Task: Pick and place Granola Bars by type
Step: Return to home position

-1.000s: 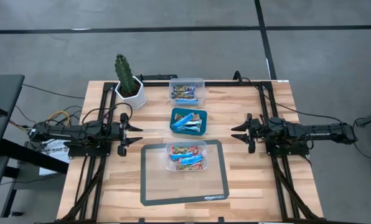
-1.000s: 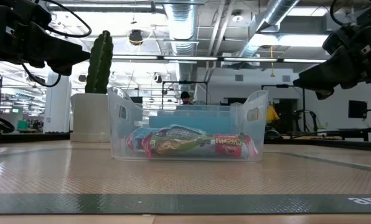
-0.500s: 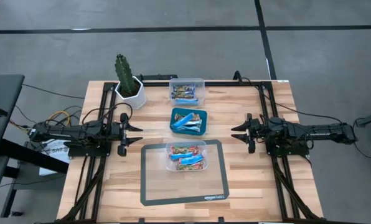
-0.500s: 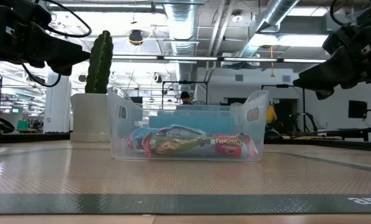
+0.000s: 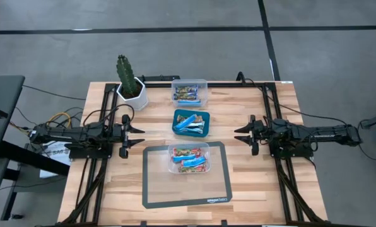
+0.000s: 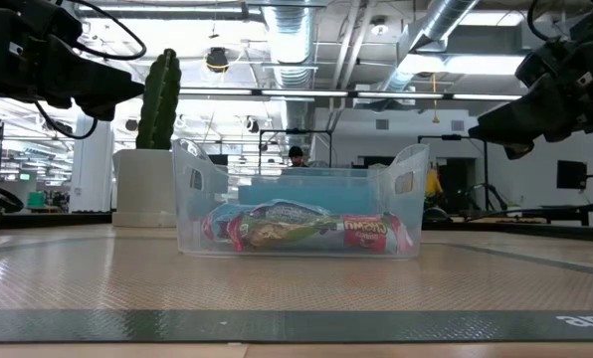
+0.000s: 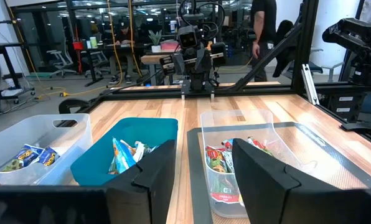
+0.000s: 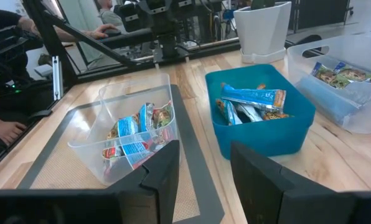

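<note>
Above the wooden table [image 5: 257, 183], both arms look parked at home flanking the blue bin [image 5: 175, 123], the left gripper [image 5: 141, 136] and right gripper [image 5: 238, 135] each part open and empty. A next move would mean reaching for the near clear bin [image 5: 171, 165] just beside it on the grey mat [image 5: 156, 189], where types look mixed. The Granola Bars [image 5: 189, 157], small glossy wrappers in blue-white or tan with red-green, lie in all 3 bins, including the far clear bin [image 5: 205, 82] on the blue bin's other side.

The middle is blocked by three bins [image 5: 175, 122], eleven o'clock by a cactus [image 5: 123, 70]. Three and nine o'clock are taken up by the arms.
</note>
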{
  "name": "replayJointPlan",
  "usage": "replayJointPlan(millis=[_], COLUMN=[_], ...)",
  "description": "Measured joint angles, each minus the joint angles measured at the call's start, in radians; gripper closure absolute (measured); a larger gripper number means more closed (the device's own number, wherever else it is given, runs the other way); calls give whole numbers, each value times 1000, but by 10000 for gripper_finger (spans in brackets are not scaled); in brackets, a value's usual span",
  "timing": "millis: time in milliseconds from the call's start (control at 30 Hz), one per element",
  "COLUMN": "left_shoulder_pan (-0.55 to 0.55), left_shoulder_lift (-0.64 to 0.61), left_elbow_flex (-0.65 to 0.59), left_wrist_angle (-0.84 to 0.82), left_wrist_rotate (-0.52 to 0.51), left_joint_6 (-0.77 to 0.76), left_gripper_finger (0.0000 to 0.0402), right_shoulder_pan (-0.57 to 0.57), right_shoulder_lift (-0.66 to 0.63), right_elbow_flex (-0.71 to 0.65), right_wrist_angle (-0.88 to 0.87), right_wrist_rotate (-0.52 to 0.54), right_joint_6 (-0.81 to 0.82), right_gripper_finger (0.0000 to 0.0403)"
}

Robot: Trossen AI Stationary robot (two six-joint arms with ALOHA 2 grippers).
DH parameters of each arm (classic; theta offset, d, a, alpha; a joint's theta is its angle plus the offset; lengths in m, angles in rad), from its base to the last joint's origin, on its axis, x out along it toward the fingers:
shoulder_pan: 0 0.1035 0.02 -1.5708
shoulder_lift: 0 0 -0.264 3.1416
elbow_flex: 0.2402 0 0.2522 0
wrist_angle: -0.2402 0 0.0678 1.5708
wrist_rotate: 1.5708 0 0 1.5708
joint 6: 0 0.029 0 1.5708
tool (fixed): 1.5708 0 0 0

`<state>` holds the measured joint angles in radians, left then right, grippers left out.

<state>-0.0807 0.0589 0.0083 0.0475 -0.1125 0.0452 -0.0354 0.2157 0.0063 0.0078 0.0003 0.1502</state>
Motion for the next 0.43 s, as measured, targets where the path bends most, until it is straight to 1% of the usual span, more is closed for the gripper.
replayJointPlan(millis=[433], left_shoulder_pan=[0], left_shoulder_lift=[0], left_elbow_flex=[0], left_wrist_angle=[0], left_wrist_rotate=[0], left_joint_6=[0], left_gripper_finger=[248], right_shoulder_pan=[0], right_shoulder_lift=[0], right_elbow_flex=[0], right_wrist_angle=[0], right_wrist_rotate=[0], right_joint_6=[0], right_gripper_finger=[268])
